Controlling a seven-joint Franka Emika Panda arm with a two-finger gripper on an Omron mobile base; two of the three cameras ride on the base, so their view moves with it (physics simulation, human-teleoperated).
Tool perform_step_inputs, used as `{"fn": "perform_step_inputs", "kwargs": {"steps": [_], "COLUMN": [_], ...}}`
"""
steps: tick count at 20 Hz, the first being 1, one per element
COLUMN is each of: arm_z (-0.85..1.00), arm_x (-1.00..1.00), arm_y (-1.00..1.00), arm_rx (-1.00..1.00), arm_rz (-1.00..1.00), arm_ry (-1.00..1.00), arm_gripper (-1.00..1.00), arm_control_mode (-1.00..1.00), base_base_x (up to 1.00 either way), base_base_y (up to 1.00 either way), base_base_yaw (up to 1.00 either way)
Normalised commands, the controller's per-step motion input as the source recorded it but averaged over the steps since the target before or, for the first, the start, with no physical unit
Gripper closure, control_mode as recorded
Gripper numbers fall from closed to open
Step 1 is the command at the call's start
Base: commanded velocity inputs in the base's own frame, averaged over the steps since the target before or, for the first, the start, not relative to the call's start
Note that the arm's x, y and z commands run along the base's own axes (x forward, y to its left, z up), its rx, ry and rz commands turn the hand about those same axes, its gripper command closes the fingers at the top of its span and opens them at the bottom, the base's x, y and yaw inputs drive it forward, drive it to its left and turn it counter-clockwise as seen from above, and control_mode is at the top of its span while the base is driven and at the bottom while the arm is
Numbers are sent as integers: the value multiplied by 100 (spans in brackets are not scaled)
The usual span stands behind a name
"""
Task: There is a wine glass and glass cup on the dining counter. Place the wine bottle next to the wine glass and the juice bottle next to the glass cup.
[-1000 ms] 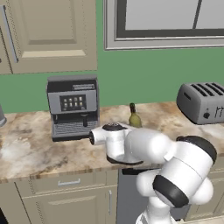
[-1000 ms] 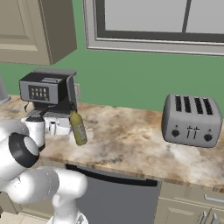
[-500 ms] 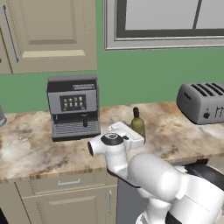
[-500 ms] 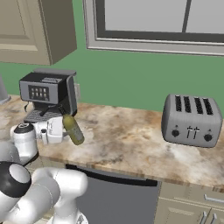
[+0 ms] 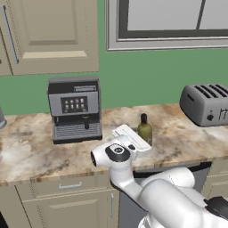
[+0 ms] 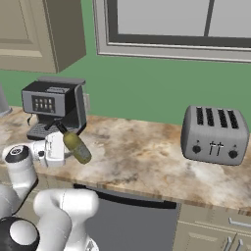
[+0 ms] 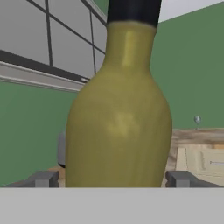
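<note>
Clearly, the pincer (image 7: 112,179) is seen clamped on the wine bottle (image 7: 118,113), its grey fingertips (image 7: 41,179) set wide against either flank of the olive-green body in the hand view. From the right base view the wine bottle (image 6: 74,143) is shown tilted, neck leaning toward the coffee machine (image 6: 53,105), and carried just off the marbled counter (image 6: 142,157). In the left base view it (image 5: 144,129) is partly hidden behind the white hand. A toaster (image 6: 213,134) is placed well apart along the counter.
</note>
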Motion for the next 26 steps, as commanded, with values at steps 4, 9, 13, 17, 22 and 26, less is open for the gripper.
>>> {"fn": "perform_step_inputs", "kwargs": {"steps": [4, 9, 13, 17, 22, 26], "arm_z": [22, 9, 2, 0, 0, 0], "arm_x": [-35, -22, -4, 0, 0, 0], "arm_y": [-3, -2, -1, 0, 0, 0], "arm_rx": [5, 1, 0, 0, 0, 0], "arm_rz": [0, 0, 0, 0, 0, 0], "arm_ry": [0, 0, 0, 0, 0, 0], "arm_gripper": [100, 100, 100, 100, 100, 100], "arm_control_mode": [-100, -100, -100, -100, -100, -100], "base_base_x": [0, 0, 0, 0, 0, 0], "base_base_y": [0, 0, 0, 0, 0, 0], "base_base_yaw": [0, 0, 0, 0, 0, 0]}}
